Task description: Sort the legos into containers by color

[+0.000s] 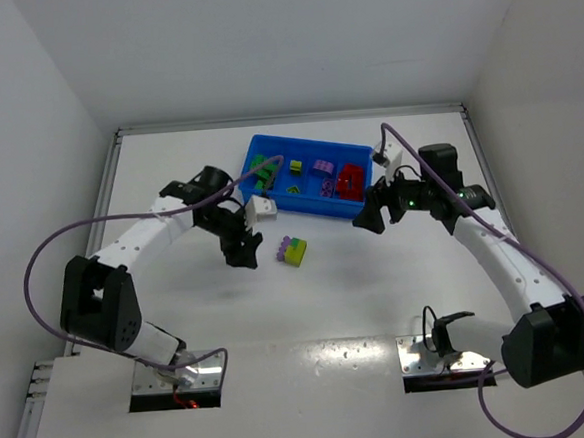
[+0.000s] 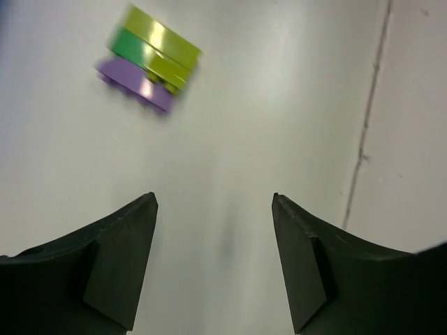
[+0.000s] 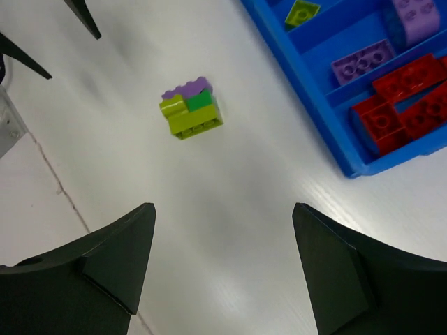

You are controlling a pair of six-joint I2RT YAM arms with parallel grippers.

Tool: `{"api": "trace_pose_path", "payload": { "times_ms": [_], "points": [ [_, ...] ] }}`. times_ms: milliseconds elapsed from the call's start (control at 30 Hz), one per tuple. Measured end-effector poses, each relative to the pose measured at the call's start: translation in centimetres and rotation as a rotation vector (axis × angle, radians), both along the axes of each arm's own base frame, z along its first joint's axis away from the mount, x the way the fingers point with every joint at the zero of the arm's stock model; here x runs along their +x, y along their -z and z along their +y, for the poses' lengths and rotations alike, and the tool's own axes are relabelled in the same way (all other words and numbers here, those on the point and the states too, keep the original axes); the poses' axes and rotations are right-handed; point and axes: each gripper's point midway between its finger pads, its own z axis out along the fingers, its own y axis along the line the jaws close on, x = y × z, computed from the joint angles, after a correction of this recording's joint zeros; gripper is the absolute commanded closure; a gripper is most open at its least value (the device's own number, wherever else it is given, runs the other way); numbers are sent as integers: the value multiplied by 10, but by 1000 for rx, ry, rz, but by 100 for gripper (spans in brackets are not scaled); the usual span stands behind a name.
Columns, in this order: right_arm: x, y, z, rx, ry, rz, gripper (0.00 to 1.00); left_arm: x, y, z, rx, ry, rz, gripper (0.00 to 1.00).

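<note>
One cluster of joined legos (image 1: 293,250), yellow-green, green and purple, lies on the white table in front of the blue tray (image 1: 309,208). It also shows in the left wrist view (image 2: 147,59) and in the right wrist view (image 3: 191,110). The tray's compartments hold green (image 1: 261,168), yellow-green (image 1: 294,166), purple (image 1: 323,169) and red legos (image 1: 350,179). In the right wrist view the purple (image 3: 362,61) and red legos (image 3: 401,101) lie in their compartments. My left gripper (image 1: 244,254) is open and empty, just left of the cluster. My right gripper (image 1: 369,219) is open and empty at the tray's right front corner.
The tray (image 3: 318,105) stands at the back centre of the table. White walls close the table at the back and both sides. A seam in the table surface (image 2: 364,132) runs along the right of the left wrist view.
</note>
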Motion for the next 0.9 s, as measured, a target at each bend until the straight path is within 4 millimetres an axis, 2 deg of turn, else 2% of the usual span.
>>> {"api": "trace_pose_path", "payload": {
  "times_ms": [67, 133, 333, 467, 567, 733, 900],
  "points": [
    [-8, 11, 3, -1, -21, 27, 20, -18, 22, 7, 30, 3, 65, 28],
    [-16, 21, 10, -10, -52, 48, 20, -25, 28, 10, 26, -16, 87, 28],
    [-28, 38, 49, -70, -182, 28, 20, -12, -5, 4, -123, -152, -48, 28],
    [-35, 59, 79, -152, -267, -2, 20, -1, -27, 18, -200, -327, -126, 28],
    [-37, 84, 96, -239, -304, -8, 20, 20, -43, 31, -232, -454, -176, 28],
    [-33, 122, 116, -361, -315, -6, 20, 40, -54, 50, -245, -602, -217, 28],
    [-11, 139, 128, -420, -269, -17, 20, 43, -54, 59, -243, -658, -227, 26]
  ]
}}
